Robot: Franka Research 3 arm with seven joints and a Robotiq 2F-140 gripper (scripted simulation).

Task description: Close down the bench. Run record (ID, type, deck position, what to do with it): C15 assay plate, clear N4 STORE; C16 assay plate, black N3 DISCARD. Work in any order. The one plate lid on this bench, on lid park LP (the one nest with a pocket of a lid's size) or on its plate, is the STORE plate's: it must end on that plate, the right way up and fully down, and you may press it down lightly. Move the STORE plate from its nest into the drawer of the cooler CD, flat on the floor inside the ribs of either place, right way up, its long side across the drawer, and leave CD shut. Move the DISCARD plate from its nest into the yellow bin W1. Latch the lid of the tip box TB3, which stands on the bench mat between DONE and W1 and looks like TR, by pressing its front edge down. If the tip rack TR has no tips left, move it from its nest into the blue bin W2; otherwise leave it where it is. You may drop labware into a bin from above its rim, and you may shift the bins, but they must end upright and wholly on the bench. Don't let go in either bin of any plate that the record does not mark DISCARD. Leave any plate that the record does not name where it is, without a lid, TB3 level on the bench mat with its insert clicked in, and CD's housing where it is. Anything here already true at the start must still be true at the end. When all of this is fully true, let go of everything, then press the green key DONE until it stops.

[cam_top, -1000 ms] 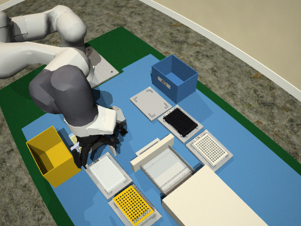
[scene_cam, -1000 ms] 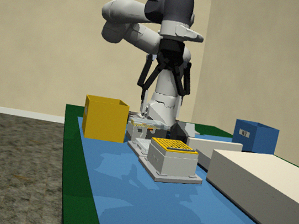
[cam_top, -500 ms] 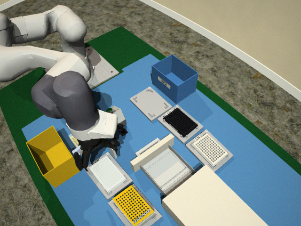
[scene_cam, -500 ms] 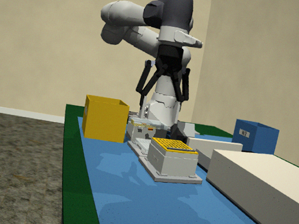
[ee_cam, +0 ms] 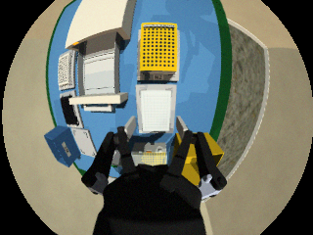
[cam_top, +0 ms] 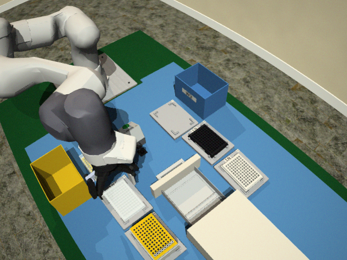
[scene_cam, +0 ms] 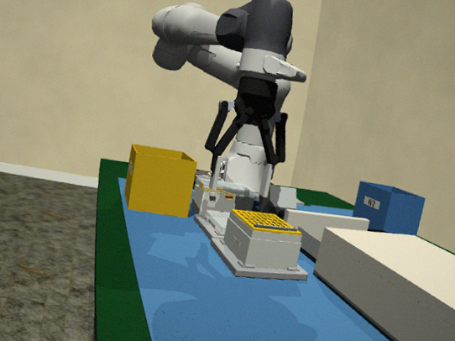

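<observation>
My gripper (cam_top: 111, 174) is open and empty, pointing straight down just past the tip box TB3 (scene_cam: 216, 193), which stands between the yellow bin W1 (cam_top: 60, 179) and the grey block with the green DONE key (cam_top: 126, 126). In the wrist view the fingers straddle the near end of the nest next to TB3. My arm hides most of TB3 in the top view. The black plate (cam_top: 207, 140) and the clear plate (cam_top: 241, 170) sit in their nests. A pale, flat, lid-like piece (cam_top: 124, 198) lies on the nest beside the fingers. The tip rack TR (cam_top: 153, 236) shows one row of tips.
The cooler CD (cam_top: 243, 229) stands at the front right with its drawer (cam_top: 190, 194) pulled open and empty. The blue bin W2 (cam_top: 200, 89) stands at the back. An empty grey nest (cam_top: 173, 118) lies in front of it.
</observation>
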